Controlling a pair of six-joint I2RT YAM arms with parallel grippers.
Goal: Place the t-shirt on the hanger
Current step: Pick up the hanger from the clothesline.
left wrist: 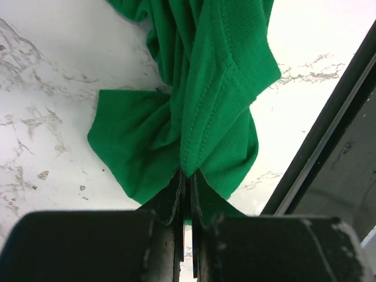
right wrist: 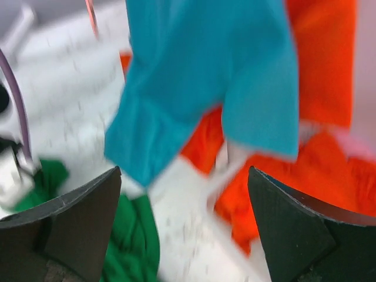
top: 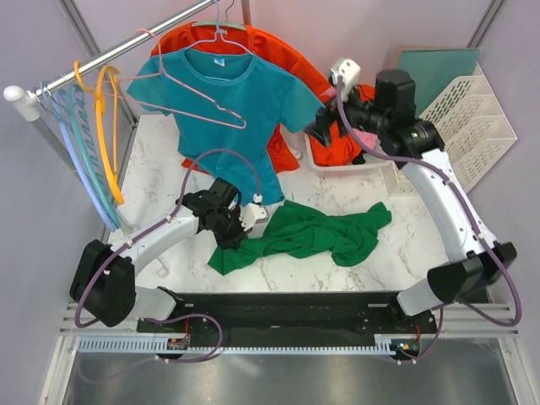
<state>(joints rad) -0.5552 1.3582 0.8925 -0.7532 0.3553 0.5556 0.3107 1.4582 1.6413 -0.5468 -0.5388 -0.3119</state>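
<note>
1. Your left gripper is closed tight on a bunched fold of the t-shirt. The jaws are nearly together with green cloth pinched between them, and a hemmed edge fans out just beyond the tips.
2. From above, this gripper sits at the 9 o'clock end of the t-shirt, low over the counter.
3. The t-shirt lies crumpled on the counter around the middle of the top view, slightly toward 6 o'clock. It stretches from your left gripper across toward 3 o'clock.
4. Your right gripper is spread wide and holds nothing. It is raised at about 1 o'clock, just beside the sleeve of the teal t-shirt, with orange garments behind it.
5. The hanger hangs from the rail at about 11 o'clock. Its pink wire crosses in front of the teal t-shirt, well apart from the green one.
</note>
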